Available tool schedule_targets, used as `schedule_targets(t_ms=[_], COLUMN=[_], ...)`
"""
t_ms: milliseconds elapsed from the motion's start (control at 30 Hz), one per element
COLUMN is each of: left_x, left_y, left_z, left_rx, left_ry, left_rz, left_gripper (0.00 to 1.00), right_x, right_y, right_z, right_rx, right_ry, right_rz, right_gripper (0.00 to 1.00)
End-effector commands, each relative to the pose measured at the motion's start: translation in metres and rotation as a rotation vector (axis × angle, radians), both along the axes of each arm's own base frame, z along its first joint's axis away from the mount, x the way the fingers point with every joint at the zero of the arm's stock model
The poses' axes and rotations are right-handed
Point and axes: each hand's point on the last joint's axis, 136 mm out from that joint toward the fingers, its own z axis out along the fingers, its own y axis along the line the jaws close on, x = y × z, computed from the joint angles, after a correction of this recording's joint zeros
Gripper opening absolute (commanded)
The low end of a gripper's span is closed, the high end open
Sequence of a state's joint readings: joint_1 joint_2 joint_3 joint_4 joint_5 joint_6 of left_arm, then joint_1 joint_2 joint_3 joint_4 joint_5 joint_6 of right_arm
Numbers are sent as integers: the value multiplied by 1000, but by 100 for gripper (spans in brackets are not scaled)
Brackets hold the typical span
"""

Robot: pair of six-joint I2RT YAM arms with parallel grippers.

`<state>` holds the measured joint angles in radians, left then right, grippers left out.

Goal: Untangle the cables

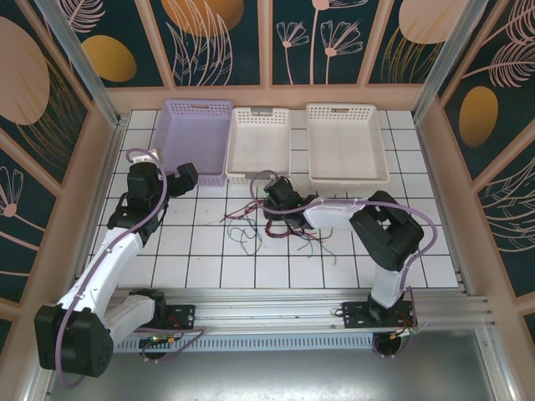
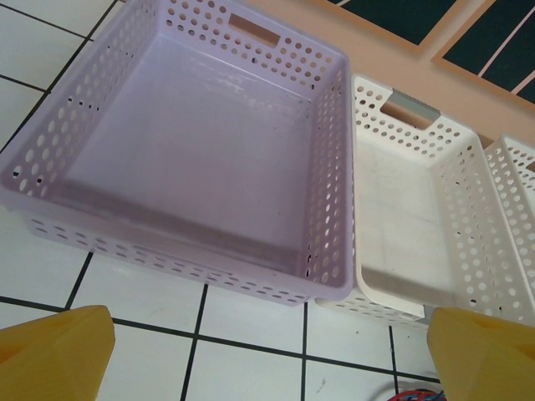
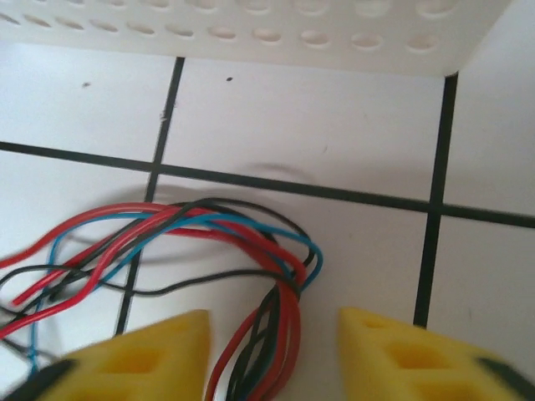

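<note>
1. The cables [image 1: 266, 219] lie on the white tiled bench [image 1: 209, 251], near its middle, just in front of the middle white basket [image 1: 259, 142].
2. Three baskets stand in a row along the far side of the bench: a lilac basket [image 1: 198, 138] on the left, the middle white one, and another white basket [image 1: 347, 142] on the right. In the left wrist view the lilac basket [image 2: 330, 167] and the white basket [image 2: 401, 125] next to it touch side by side.
3. From above, the tangle stretches mostly left to right, and some loose ends go toward the near edge of the bench.
4. In the right wrist view the red, black and blue-teal cables [image 3: 276, 317] come in from the left, bend in a loop, and then run together as one bundle toward the camera. The wall of a white basket [image 3: 251, 29] is close behind them.
5. The right pincer [image 1: 277, 196] is low over the tangle. Its yellow fingers are apart [image 3: 276, 351], and the bundle passes through the gap between them without being pinched.
6. The left pincer [image 1: 182, 174] is well apart from the cables, in front of the lilac basket. It is spread wide [image 2: 272, 359] and holds nothing.
</note>
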<state>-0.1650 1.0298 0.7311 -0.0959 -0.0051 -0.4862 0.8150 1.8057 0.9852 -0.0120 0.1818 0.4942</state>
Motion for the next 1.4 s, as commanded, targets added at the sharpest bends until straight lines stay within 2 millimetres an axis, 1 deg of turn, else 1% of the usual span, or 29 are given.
schedule_targets(t_ms=[0, 67, 100, 167, 267, 333, 433, 567, 700, 800, 867, 933, 1033, 1100, 1200, 1367], left_x=[2, 2, 2, 1, 1, -1, -4, -11, -14, -14, -14, -13, -13, -13, -14, -13], left_y=[-6, -6, -6, -7, -7, -6, -5, -5, -3, -2, -2, -2, -3, -3, -2, -3], left_z=[8, 8, 8, 8, 10, 12, 15, 10, 9, 8, 7, 6, 4, 2, 2, 1], left_rx=[10, 10, 8, 8, 6, 8, 8, 15, 30, 37, 40, 41, 41, 42, 44, 44], left_ry=[-8, -5, -4, -2, 0, 4, 8, 28, 30, 32, 34, 38, 45, 49, 48, 55], left_rz=[-30, -32, -32, -37, -36, -34, -32, -39, -34, -33, -34, -36, -40, -39, -37, -42], left_gripper=[96, 96, 96, 96, 96, 96, 96, 96, 96, 96, 96, 96, 96, 97, 97, 96], right_x=[-13, -22, -27, -40, -55, -62, -71, -77, -79, -78, -80, -83, -86, -88, -92, -96], right_y=[5, 9, 11, 12, 10, 6, 4, 0, -3, -7, -6, -4, -6, -10, -10, -17], right_z=[19, 21, 20, 14, -1, -6, -10, -25, -41, -41, -40, -44, -56, -63, -68, -77], right_rx=[24, 18, 11, -24, -77, -103, -99, -125, -166, -190, -173, -176, -206, -214, -196, -226], right_ry=[10, 23, 31, 54, 101, 123, 149, 183, 209, 198, 195, 217, 245, 254, 273, 291], right_rz=[54, 79, 90, 104, 93, 76, 67, 64, 68, 70, 100, 128, 128, 112, 111, 109], right_gripper=[58, 63, 64, 65, 66, 66, 66, 66, 65, 64, 64, 64, 59, 51, 46, 33])
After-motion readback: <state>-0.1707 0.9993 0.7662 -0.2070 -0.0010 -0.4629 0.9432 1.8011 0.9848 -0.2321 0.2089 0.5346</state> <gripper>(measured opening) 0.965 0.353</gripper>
